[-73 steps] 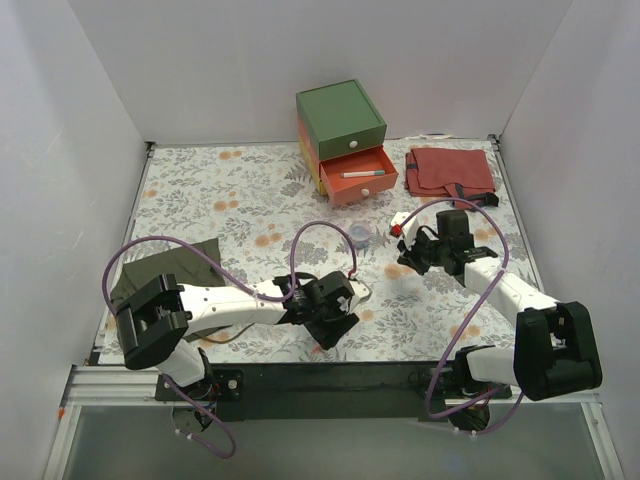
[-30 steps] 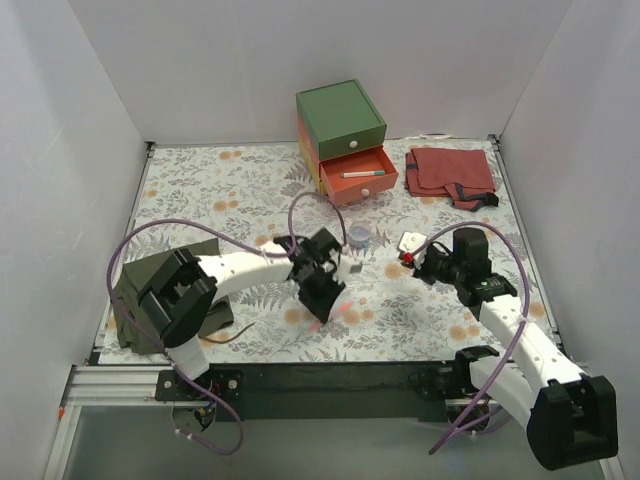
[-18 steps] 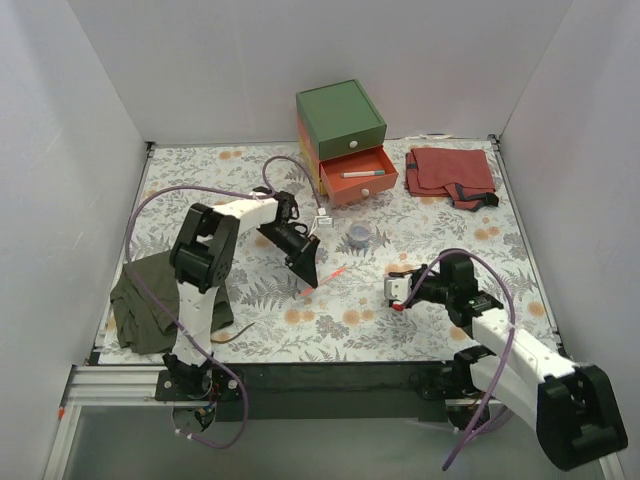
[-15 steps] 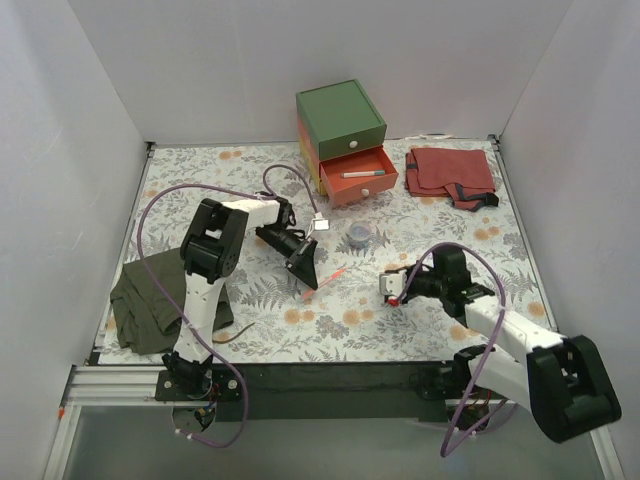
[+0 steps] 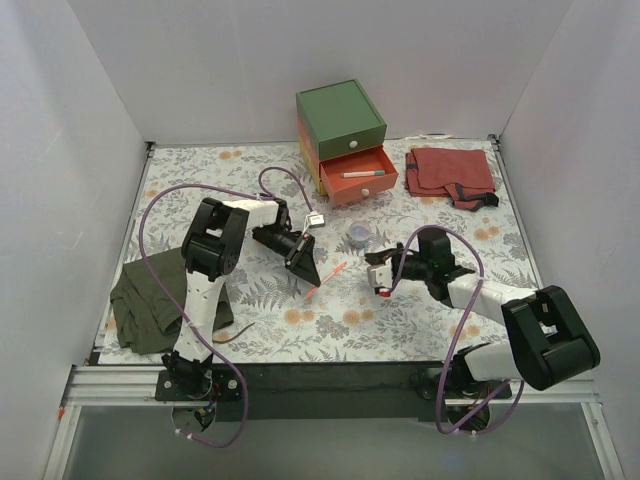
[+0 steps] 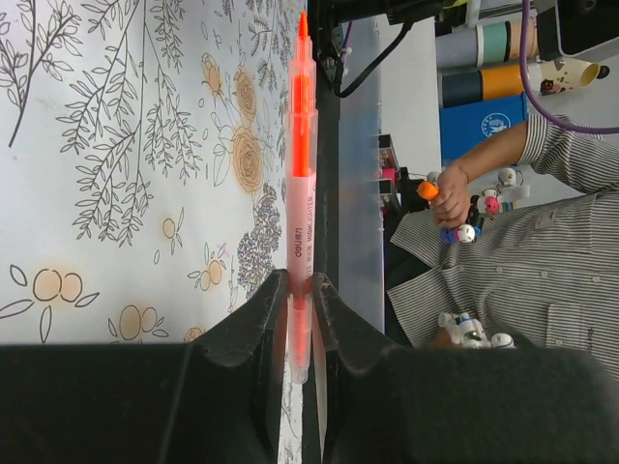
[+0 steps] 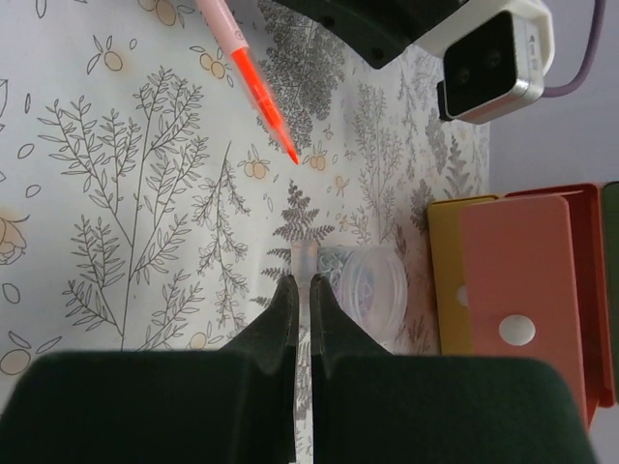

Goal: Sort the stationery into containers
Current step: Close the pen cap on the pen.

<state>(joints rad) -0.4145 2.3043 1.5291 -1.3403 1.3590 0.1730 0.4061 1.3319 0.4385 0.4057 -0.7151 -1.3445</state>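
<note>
My left gripper is shut on an orange-red marker near its back end, and the bare tip points toward the right arm. My right gripper is shut on a small clear cap, a short way from the marker's tip. A clear plastic cup lies just beside the right fingertips. The containers are the drawers of a box. Its salmon-red drawer is open with a white teal-tipped pen inside.
A folded red cloth lies at the back right. An olive-green cloth lies at the front left beside the left arm's base. Purple cables loop over both arms. The left wrist view shows the table's front edge and a person beyond it.
The left arm has picked up the marker. The right gripper has shifted a little to the left, close to the marker's tip.
</note>
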